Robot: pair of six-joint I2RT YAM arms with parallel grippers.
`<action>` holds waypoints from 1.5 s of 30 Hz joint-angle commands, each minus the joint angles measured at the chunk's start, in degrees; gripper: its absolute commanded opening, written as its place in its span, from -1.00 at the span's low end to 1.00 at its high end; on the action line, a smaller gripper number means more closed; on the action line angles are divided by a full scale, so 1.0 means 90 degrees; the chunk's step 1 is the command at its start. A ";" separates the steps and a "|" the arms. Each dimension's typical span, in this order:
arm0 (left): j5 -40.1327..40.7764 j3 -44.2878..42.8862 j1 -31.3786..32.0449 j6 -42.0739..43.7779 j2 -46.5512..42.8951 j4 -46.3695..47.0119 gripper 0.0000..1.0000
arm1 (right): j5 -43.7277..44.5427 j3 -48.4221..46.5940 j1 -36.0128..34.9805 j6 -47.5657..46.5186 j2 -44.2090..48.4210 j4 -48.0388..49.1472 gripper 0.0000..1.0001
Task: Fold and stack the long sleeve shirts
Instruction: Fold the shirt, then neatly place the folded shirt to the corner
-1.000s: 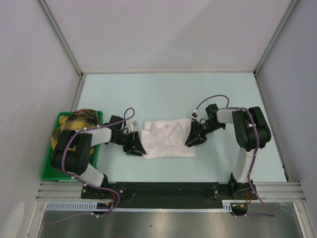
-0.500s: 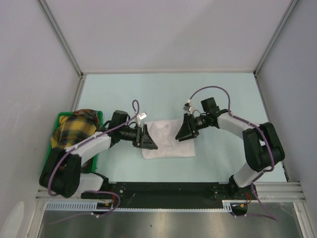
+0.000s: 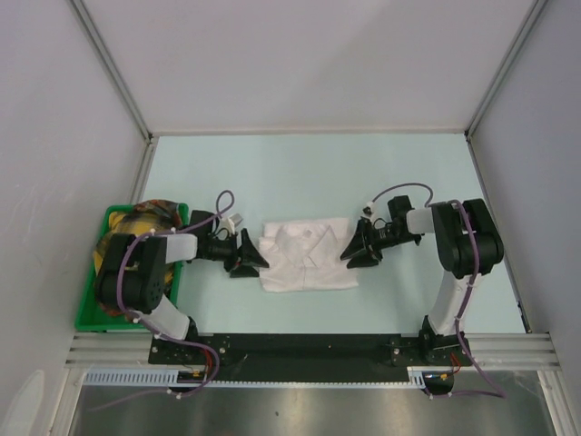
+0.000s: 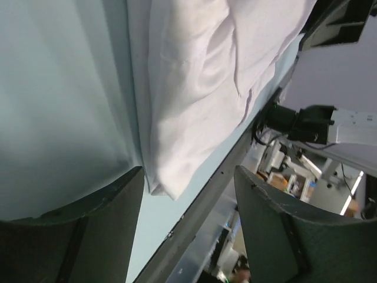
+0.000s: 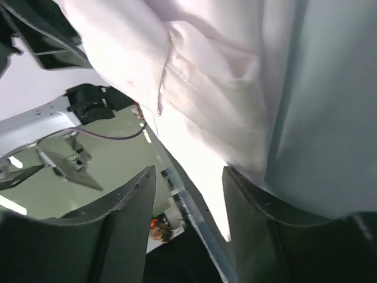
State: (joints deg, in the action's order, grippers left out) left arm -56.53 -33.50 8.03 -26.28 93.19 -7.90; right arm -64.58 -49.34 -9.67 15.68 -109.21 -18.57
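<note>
A folded white long sleeve shirt [image 3: 307, 256] lies as a small rectangle on the pale table, collar side up. My left gripper [image 3: 251, 257] sits low at the shirt's left edge, open and empty. In the left wrist view [image 4: 188, 194] the shirt's folded edge [image 4: 194, 82] lies just ahead of the spread fingers [image 4: 88, 236]. My right gripper [image 3: 355, 248] sits low at the shirt's right edge, open and empty. In the right wrist view [image 5: 188, 183] the shirt [image 5: 206, 88] lies just ahead of its fingers [image 5: 277, 230]. Neither gripper holds cloth.
A green bin [image 3: 91, 304] at the left table edge holds a yellow plaid cloth [image 3: 136, 222]. Grey walls with metal frame posts [image 3: 145, 145] enclose the table on three sides. The black base rail [image 3: 300, 350] runs along the near edge.
Half a second ago both grippers were raised and further in over the shirt's far part. They have now drawn back outward and down to the shirt's left and right edges.
</note>
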 commanded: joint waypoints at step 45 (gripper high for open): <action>0.0803 0.0509 -0.0678 -0.0956 -0.1693 0.0027 0.95 | 0.5154 -0.1285 -0.5547 -0.3931 0.1157 0.2434 -1.00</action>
State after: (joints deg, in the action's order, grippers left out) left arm -45.28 -29.36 -0.19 -31.22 76.58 -15.09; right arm -14.35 -60.51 -61.60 -22.06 -104.05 -1.21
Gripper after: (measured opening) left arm 0.959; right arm 0.011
